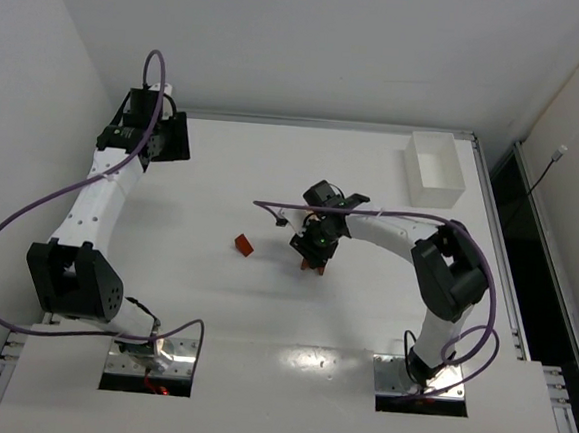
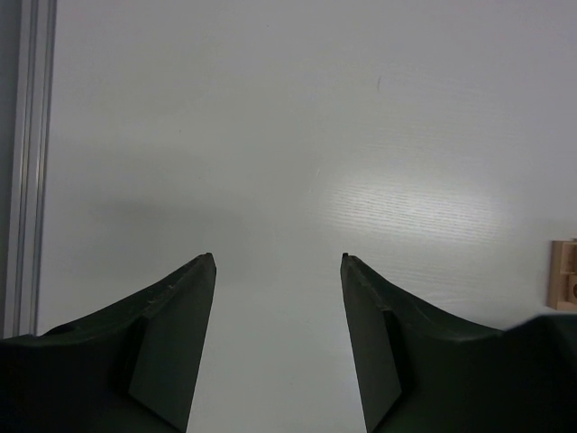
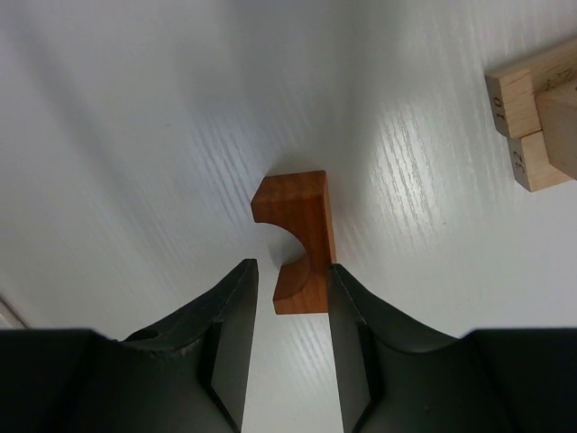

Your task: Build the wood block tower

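Observation:
A reddish-brown arch block (image 3: 302,207) lies on its side on the white table. My right gripper (image 3: 293,263) is open and straddles the arch's near leg: the right finger touches it and the left finger stands a little off. In the top view this gripper (image 1: 313,257) is at the table's middle. Pale tan blocks (image 3: 532,117) lie stacked close together behind the arch. A reddish-brown wedge (image 1: 244,244) lies alone to the left. My left gripper (image 2: 277,257) is open and empty over bare table at the far left (image 1: 165,137). A pale block (image 2: 565,275) shows at its view's right edge.
A white rectangular bin (image 1: 434,168) stands at the back right. A metal rail (image 2: 22,162) runs along the table's edge by the left gripper.

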`<state>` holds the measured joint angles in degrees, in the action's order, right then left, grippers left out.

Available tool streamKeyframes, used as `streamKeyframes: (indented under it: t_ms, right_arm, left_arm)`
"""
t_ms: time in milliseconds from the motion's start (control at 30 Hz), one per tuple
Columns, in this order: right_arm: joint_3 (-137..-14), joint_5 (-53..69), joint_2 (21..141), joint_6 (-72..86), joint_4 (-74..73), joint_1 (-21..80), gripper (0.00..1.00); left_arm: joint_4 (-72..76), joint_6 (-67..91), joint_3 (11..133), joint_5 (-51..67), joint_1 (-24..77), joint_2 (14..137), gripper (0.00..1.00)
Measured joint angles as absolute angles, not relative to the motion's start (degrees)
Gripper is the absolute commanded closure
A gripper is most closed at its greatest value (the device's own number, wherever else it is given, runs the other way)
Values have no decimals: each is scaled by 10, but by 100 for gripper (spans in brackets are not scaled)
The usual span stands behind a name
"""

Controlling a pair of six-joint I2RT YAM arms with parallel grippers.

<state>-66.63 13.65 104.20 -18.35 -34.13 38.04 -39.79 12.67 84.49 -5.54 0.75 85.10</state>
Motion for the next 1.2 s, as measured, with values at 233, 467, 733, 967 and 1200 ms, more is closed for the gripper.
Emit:
streamKeyframes:
  t_ms: [233, 467, 733, 967, 1200]
  right_arm:
    - [-664, 132, 1044, -188, -343, 381, 67]
    - [-664, 119, 1044, -191, -335, 381, 67]
    - [-663, 107, 1042, -192, -331, 381, 67]
    - [-659, 105, 1037, -192, -330, 381, 67]
    - [-657, 105, 1037, -196, -330, 381, 67]
  left_arm:
    - [-398, 127, 845, -55, 8, 851, 45]
    - [-398, 127, 844, -52, 8, 854, 45]
    - [-398, 127, 841, -38, 8, 866, 45]
    - [-398, 127, 841, -29, 8, 870, 45]
    - [-398, 127, 842, -27, 8, 873, 45]
